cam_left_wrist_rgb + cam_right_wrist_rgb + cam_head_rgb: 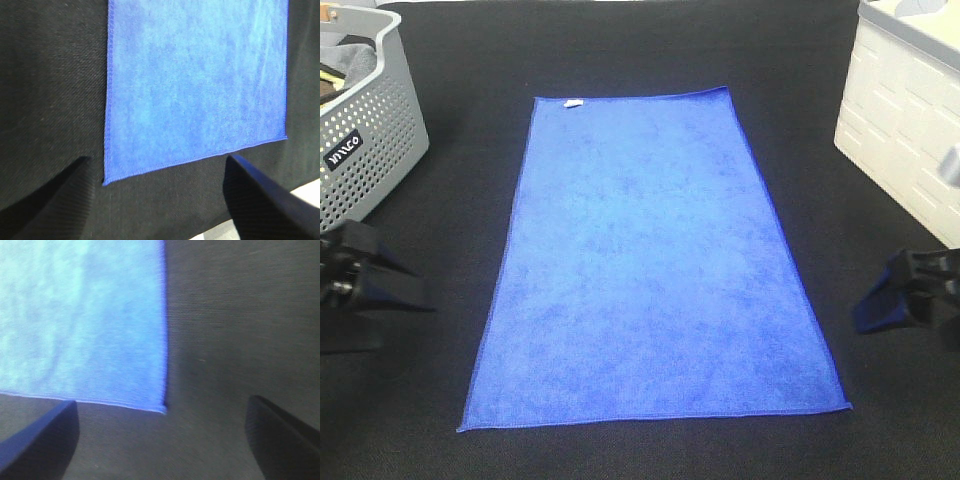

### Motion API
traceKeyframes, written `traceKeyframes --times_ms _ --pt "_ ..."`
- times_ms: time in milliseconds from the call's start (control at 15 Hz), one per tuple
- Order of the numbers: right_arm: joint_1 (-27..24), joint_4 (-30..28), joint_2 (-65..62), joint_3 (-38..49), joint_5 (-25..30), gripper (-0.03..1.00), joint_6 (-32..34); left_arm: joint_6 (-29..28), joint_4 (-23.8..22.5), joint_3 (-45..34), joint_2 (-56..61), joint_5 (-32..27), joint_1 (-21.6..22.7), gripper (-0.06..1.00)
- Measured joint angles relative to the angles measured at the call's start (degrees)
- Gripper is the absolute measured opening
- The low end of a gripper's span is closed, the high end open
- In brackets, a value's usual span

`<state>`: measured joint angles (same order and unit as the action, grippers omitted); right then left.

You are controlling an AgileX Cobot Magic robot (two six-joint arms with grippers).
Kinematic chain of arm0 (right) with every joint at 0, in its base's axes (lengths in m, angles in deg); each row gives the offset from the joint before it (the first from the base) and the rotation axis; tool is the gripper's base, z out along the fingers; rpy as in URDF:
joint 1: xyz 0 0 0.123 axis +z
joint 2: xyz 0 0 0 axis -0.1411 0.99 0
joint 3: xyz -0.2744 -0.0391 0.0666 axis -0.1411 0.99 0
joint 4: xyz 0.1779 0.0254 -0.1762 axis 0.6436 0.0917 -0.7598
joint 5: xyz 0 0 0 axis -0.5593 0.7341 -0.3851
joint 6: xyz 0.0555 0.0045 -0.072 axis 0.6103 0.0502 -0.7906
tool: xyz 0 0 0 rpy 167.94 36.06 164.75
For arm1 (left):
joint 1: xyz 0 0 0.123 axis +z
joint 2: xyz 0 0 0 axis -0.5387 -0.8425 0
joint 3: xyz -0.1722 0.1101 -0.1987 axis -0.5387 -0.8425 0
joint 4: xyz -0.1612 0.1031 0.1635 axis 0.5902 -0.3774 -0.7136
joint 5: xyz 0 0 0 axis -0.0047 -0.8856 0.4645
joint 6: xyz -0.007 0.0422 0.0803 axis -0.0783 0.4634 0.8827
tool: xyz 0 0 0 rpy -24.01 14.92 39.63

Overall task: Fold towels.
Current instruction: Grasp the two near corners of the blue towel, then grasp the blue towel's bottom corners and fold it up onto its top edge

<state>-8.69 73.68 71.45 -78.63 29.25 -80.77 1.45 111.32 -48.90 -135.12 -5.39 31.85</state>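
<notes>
Black fabric tabletop | royal-blue fuzzy rectangular towel flat, unfolded | left gripper, right gripper spread wide, empty, corner between fingers | next, likely: pinch corners

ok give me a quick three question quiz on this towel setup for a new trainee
1. True or false: the blue towel lies flat and unfolded.
2. Where is the white tag? A) far corner, on the grey basket's side B) far corner, opposite side C) a near corner
3. Fill in: the left gripper and right gripper both stand ____, holding nothing.
Key: 1 true; 2 A; 3 open.
</notes>
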Motion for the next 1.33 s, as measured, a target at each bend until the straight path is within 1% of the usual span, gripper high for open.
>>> traceKeyframes --times_ms 133,200,267,400,533,600,667,733,867,933,1000,1067,1133,1200,1333 --pt "0.0 6.82 4.98 -0.06 -1.89 0.81 -7.05 8.37 7.1 0.06 -6.3 1.15 0.0 0.69" --pt "0.0 10.77 8.31 -0.06 -3.61 0.79 -10.83 13.58 11.46 0.06 -10.31 1.38 0.0 0.69" --pt "0.0 13.41 10.71 -0.06 -4.64 0.76 -14.15 16.62 13.98 0.0 -12.83 1.38 0.0 0.69" --pt "0.0 18.51 14.09 -0.11 -5.27 0.76 -19.94 20.8 17.25 0.0 -16.73 1.43 0.0 0.69" --pt "0.0 23.84 17.88 -0.17 -5.33 0.76 -26.36 23.03 18.68 0.0 -20.11 1.43 0.0 0.69" --pt "0.0 27.9 21.03 -0.23 -4.58 0.76 -31.17 23.95 19.65 0.06 -21.77 1.95 -0.74 0.69" --pt "-0.06 30.37 22.35 -0.23 -3.44 0.75 -33.4 24.92 20.91 0.52 -22.57 1.89 -2.18 0.69" --pt "-0.06 30.37 22.35 -0.23 -3.44 0.75 -33.4 24.92 20.91 0.52 -22.57 1.89 -2.18 0.69" --pt "-0.06 34.84 24.29 -0.52 -1.32 0.74 -37.36 25.21 23.2 2.86 -24.75 1.83 -6.13 0.68" --pt "-0.06 35.81 25.21 -1.03 -0.4 0.7 -38.39 25.04 24.47 4.07 -25.67 1.6 -7.96 0.68" --pt "-0.06 36.61 26.81 -2.18 0.97 0.64 -38.67 24.92 25.67 6.36 -27.44 1.38 -10.71 0.65" --pt "-0.06 36.73 27.44 -2.58 1.38 0.62 -38.67 24.81 25.78 6.93 -27.96 1.38 -11.34 0.63" --pt "-0.06 36.73 28.3 -3.09 1.6 0.55 -38.67 23.84 25.78 8.08 -28.65 1.66 -12.66 0.58" --pt "-0.06 36.73 28.99 -3.32 1.2 0.4 -38.67 21.89 25.78 8.48 -29.05 3.09 -13.29 0.47" --pt "-0.06 37.36 29.45 -3.32 1.15 0.17 -37.99 20.68 25.15 8.48 -29.28 5.21 -13.29 0.19"
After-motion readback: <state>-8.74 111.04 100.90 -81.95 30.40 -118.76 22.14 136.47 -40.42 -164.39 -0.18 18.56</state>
